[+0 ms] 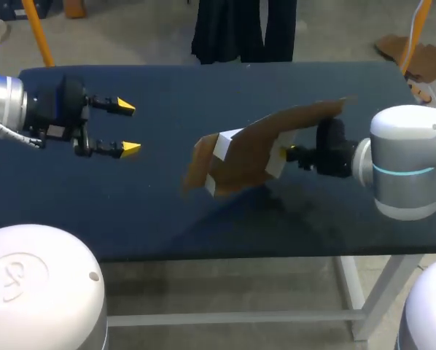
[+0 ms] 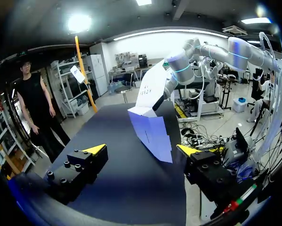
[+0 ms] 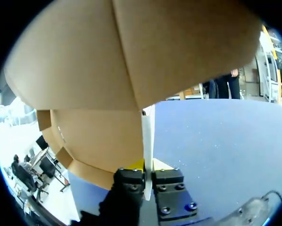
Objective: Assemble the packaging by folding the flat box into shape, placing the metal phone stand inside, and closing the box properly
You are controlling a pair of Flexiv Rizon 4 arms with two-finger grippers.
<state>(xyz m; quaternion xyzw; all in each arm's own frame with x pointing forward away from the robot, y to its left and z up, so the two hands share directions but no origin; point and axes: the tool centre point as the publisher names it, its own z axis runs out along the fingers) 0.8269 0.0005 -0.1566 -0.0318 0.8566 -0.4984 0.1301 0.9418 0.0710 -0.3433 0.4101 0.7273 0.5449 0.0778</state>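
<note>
Box [image 1: 254,149], only partly folded, hangs above the middle of the table [image 1: 160,211], clamped by the right gripper [image 1: 286,153]; left gripper [image 1: 129,127] hovers spread and empty at left; stand unseen, so loading and closing remain.

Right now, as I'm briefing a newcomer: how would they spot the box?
On the dark blue table, look right of the middle, at the right gripper. It pinches the flat cardboard box, the table's only brown thing, with white patches.

Brown box [image 1: 254,142], white outer face, dark navy table [image 1: 152,208], blk fingers [image 1: 120,106] w/ yellow tips
</note>
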